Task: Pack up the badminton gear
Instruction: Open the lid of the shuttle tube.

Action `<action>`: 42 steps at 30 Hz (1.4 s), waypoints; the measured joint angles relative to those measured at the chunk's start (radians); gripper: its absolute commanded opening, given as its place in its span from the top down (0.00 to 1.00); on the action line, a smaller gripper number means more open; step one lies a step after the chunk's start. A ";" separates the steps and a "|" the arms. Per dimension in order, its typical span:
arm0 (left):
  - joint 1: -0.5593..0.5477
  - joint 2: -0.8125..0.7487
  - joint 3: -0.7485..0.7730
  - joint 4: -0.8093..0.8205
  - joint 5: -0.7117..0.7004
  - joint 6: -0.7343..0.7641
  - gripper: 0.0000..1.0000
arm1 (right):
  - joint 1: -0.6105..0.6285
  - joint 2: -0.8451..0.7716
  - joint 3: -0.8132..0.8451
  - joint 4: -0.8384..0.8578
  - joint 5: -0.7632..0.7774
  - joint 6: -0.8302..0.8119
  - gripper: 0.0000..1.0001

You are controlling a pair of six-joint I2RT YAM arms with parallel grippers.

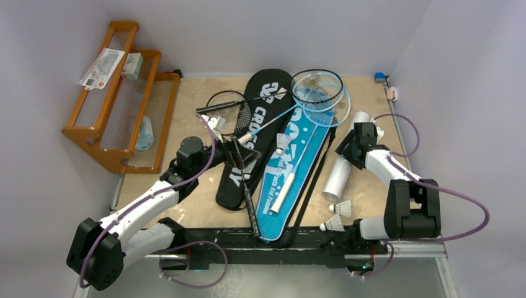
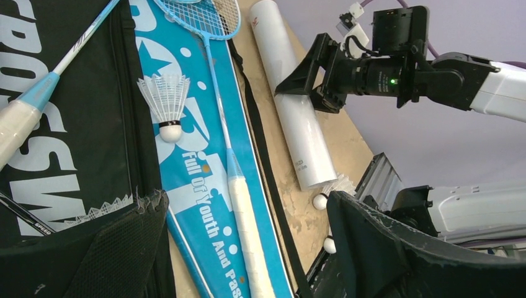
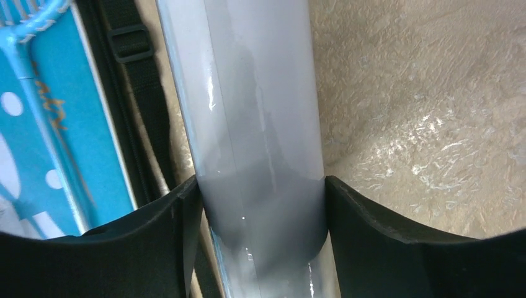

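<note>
My right claw (image 3: 263, 205) is clamped on the white tube (image 3: 248, 93), one finger pressed flat to each side. The tube lies along the surface (image 1: 192, 93), just at 3 o'clock of the blue racket cover (image 1: 291, 180), its ends pointing to 1 and 7 o'clock. My left claw (image 2: 245, 208) gapes wide and empty over the black racket cover (image 1: 248, 124). One shuttlecock (image 1: 282, 143) rests on the blue cover.

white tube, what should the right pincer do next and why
Probably lift it slightly off the table: the right pincer touches both sides of the white tube, which lies flat, with loose shuttlecocks by its near end.
</note>
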 measured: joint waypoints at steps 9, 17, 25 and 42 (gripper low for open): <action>0.000 0.000 0.000 0.002 0.000 0.000 0.04 | 0.000 -0.304 0.000 0.019 -0.097 -0.062 0.44; 0.000 0.024 0.015 0.018 0.010 -0.020 0.04 | 0.002 -0.515 -0.034 0.412 -0.616 -0.105 0.48; 0.000 0.087 0.115 0.158 0.087 -0.108 0.03 | 0.116 -0.442 -0.093 0.774 -0.982 -0.020 0.47; -0.048 0.268 0.235 0.509 0.171 -0.229 0.01 | 0.234 -0.324 -0.095 1.034 -1.081 0.102 0.47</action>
